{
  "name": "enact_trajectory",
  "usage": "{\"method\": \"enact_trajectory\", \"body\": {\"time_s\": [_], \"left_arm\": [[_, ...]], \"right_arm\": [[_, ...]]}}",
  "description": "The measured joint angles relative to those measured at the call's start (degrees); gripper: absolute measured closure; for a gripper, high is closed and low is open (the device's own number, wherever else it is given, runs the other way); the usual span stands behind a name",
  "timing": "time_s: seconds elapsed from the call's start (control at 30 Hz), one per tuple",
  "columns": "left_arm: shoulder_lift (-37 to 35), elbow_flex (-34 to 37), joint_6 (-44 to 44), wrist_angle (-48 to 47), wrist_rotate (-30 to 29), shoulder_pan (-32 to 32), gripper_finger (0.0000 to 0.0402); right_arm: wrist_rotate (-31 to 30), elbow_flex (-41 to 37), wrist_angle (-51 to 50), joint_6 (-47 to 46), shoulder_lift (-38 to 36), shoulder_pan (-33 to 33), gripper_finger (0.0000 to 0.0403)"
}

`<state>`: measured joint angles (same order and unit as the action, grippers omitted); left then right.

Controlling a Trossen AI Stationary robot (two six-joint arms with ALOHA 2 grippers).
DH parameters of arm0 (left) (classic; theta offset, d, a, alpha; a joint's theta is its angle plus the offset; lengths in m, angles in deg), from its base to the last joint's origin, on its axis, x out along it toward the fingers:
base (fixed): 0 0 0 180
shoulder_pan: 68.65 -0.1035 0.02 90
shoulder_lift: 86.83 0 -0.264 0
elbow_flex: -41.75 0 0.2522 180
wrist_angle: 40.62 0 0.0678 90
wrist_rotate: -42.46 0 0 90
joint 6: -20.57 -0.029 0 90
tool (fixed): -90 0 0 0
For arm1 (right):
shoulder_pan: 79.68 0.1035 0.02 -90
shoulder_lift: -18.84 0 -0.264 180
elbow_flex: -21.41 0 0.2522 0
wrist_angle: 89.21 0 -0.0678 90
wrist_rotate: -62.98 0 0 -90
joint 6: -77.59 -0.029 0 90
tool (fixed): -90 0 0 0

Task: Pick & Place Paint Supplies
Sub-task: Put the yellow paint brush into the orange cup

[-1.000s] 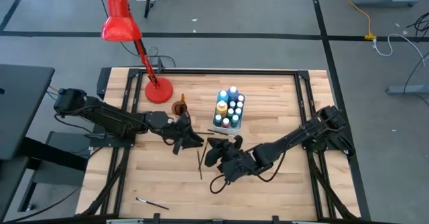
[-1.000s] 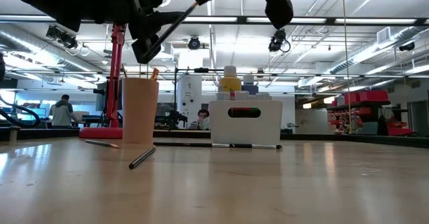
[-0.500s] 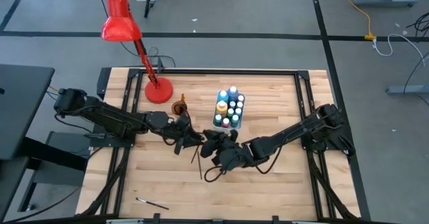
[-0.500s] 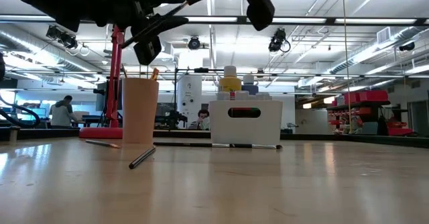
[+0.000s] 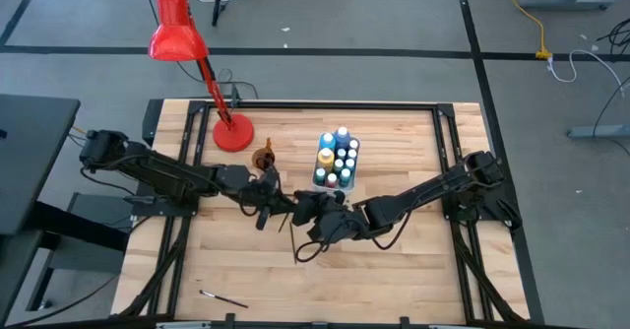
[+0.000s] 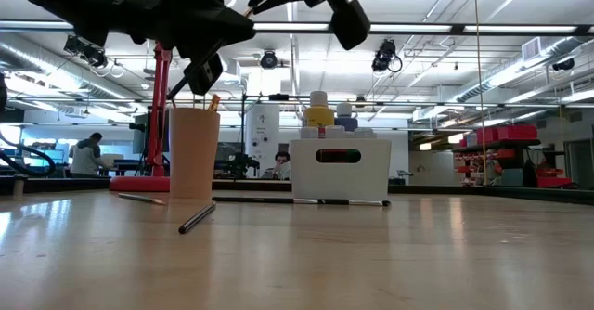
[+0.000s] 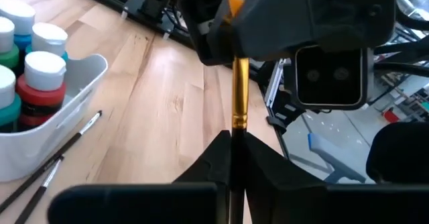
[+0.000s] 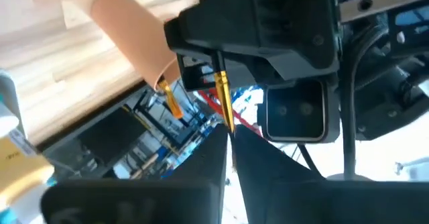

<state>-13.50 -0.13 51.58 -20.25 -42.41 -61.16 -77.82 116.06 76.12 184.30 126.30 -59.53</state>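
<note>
Above the middle of the surface (image 5: 394,270), just before the cup (image 5: 263,159), the left hand (image 5: 268,197) and right hand (image 5: 313,211) meet nose to nose, each clenched on one end of the same brush (image 7: 240,93), apparently mid-handover. Its long axis runs straight from one hand to the other, slanting up from left to right, gold ferrule showing between them. Bottles (image 5: 337,158) stand in the bin (image 5: 324,183) close by, and more brushes (image 5: 294,238) lie below.
</note>
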Motion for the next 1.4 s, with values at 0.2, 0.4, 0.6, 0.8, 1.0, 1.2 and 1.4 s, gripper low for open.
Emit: {"method": "enact_trajectory", "body": {"time_s": [0.2, 0.4, 0.6, 0.8, 1.0, 1.2, 1.4], "left_arm": [[-0.1, -0.1, -0.2, -1.4, -0.8, 0.0, 0.0374], [-0.1, -0.1, -1.1, -1.3, -1.8, -0.1, 0.038], [-0.1, -0.1, -1.1, -1.2, -3.1, -0.1, 0.0373], [-0.3, -0.1, -3.1, -0.4, -3.1, 0.0, 0.0379], [-2.1, -0.1, -6.4, -0.1, -6.3, -0.1, 0.0375], [-5.9, -0.1, -13.7, 0.1, -10.7, -0.3, 0.0379], [-11.6, -0.1, -18.6, -0.9, -13.5, -0.3, 0.0375]], "right_arm": [[0.0, 0.0, -1.1, -7.0, 0.0, 0.9, 0.0355], [-3.4, 0.0, -7.1, -14.1, 0.0, 1.5, 0.0343], [-7.8, 0.0, -18.7, -24.8, -1.2, 1.5, 0.0341], [-7.9, -0.1, -35.9, -48.0, -6.6, 1.4, 0.0341], [1.9, 0.0, -53.8, -77.1, -13.6, 0.8, 0.0345], [12.7, -2.2, -53.0, -85.0, -17.1, 0.0, 0.0362], [24.4, -13.5, -41.9, -81.5, -21.7, -3.2, 0.0371]]}}
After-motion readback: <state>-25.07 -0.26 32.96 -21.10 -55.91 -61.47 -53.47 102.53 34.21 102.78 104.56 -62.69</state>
